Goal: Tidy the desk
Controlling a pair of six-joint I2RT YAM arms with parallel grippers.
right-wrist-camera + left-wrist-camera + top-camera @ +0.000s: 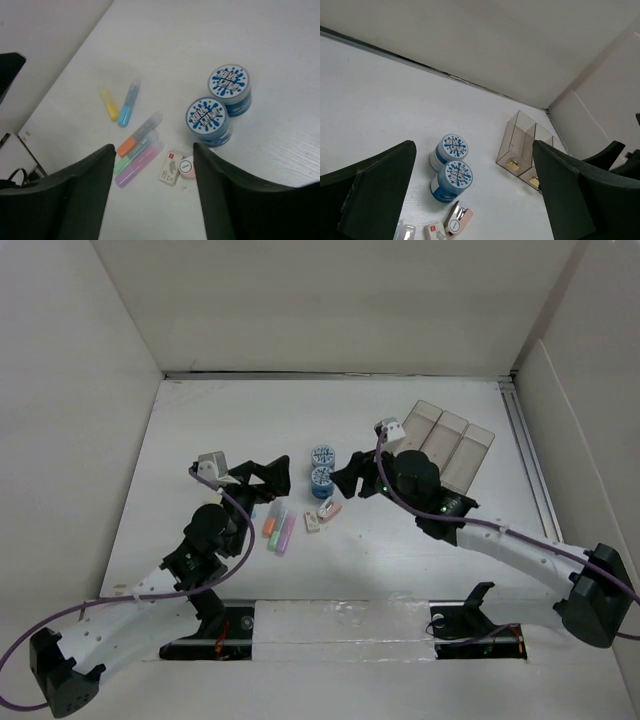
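The white desk (pixel 240 420) holds two blue round tubs (pixel 322 466) side by side; they also show in the left wrist view (pixel 453 165) and the right wrist view (pixel 218 100). Orange, green and purple highlighters (pixel 137 150) lie together, with a yellow one (pixel 109 104) and a blue one (pixel 128 103) farther off. A white eraser (pixel 170 167) and a pink stapler lie beside them. My left gripper (pixel 275 478) is open and empty, left of the tubs. My right gripper (pixel 350 480) is open and empty, right of them.
A clear three-compartment tray (pixel 450 445) lies at the back right, with small gold clips (pixel 512 163) inside. White panels wall the desk on three sides. A metal rail (pixel 525 450) runs along the right edge.
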